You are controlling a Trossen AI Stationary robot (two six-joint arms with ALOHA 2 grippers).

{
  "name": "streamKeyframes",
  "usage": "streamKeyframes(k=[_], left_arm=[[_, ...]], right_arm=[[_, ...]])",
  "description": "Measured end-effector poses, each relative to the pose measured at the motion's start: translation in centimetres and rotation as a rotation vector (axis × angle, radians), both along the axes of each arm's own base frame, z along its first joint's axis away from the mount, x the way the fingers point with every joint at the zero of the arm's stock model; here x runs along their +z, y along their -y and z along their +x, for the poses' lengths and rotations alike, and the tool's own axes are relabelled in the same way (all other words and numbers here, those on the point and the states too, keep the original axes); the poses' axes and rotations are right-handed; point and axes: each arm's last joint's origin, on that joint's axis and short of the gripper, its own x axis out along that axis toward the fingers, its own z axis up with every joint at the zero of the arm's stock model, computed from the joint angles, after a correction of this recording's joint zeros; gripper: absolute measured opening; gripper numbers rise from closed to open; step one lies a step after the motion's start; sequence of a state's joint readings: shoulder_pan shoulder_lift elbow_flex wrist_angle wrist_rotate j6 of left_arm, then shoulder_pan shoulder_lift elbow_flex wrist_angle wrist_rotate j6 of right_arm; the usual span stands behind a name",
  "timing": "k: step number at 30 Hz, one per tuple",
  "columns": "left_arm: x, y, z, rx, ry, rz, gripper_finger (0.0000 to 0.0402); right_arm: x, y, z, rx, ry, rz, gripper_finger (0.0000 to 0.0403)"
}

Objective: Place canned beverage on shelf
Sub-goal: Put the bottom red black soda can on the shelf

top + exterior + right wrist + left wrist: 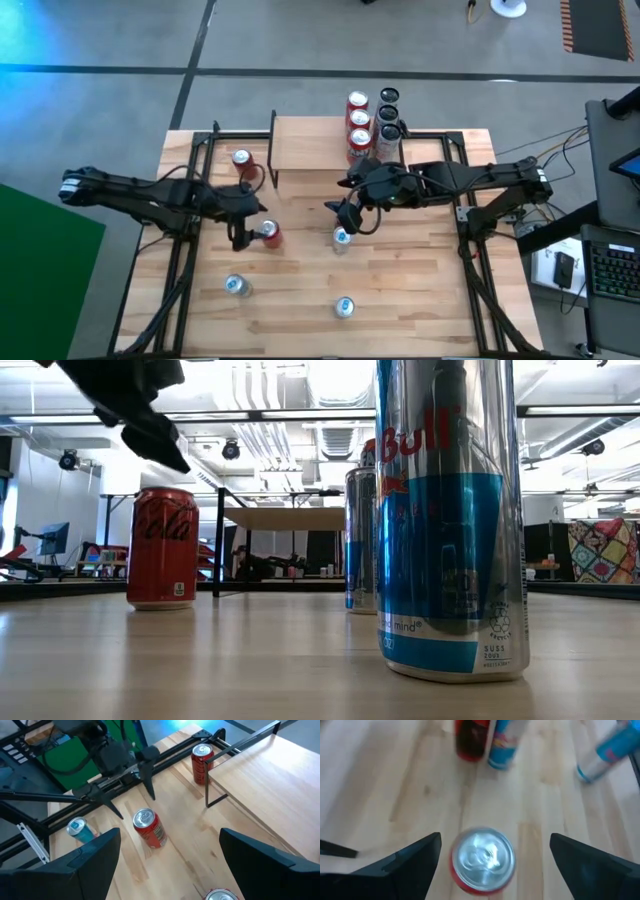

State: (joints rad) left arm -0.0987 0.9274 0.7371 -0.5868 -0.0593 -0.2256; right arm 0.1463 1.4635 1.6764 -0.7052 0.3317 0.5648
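A red can with a silver top stands upright on the slatted tabletop. My left gripper hangs open just above it, fingers spread to either side and clear of it; the right wrist view shows those fingers above the can. My right gripper is open and holds nothing, raised over the table's middle above a blue can. The shelf stands at the far side, with several red and dark cans at its right end.
Another red can stands by the shelf's left leg. Two blue cans stand near the front edge; the latter fills the low view. Black frame rails run along both table sides.
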Motion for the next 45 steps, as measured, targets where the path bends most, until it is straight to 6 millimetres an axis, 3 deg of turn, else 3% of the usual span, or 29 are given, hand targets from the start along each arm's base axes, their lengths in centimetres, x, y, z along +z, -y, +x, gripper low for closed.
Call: streamKeyframes(k=[7, 16, 25, 34, 39, 42, 45], left_arm=[[-1.2, 0.5, -0.1, -0.097, -0.031, 0.047, 0.0342], [-2.5, 0.6, 0.9, -0.153, -0.104, 0.110, 0.0352], [-4.9, 0.4, 2.1, -0.071, -0.246, 0.166, 0.0372], [-4.3, 0.5, 2.4, -0.012, -0.225, 0.113, 0.0373], [-2.6, 0.4, 1.6, 0.165, -0.321, 0.008, 0.0373], [-1.8, 0.2, 0.2, 0.398, -0.423, -0.116, 0.0373], [-1.7, 0.8, -1.2, 0.571, -0.417, -0.227, 0.0373]], right_arm=[[0.1, -0.2, -0.1, 0.006, 0.004, 0.002, 0.0327], [0.1, -0.3, -0.1, 0.006, 0.005, 0.003, 0.0327], [0.2, -0.2, -0.2, -0.002, 0.009, 0.007, 0.0327], [0.2, -0.2, -0.2, -0.005, 0.013, 0.008, 0.0327], [0.2, -0.2, -0.2, -0.021, 0.022, 0.034, 0.0327], [0.2, -0.2, -0.2, -0.044, 0.031, 0.070, 0.0327], [0.2, -0.2, -0.2, -0.067, 0.034, 0.092, 0.0327]])
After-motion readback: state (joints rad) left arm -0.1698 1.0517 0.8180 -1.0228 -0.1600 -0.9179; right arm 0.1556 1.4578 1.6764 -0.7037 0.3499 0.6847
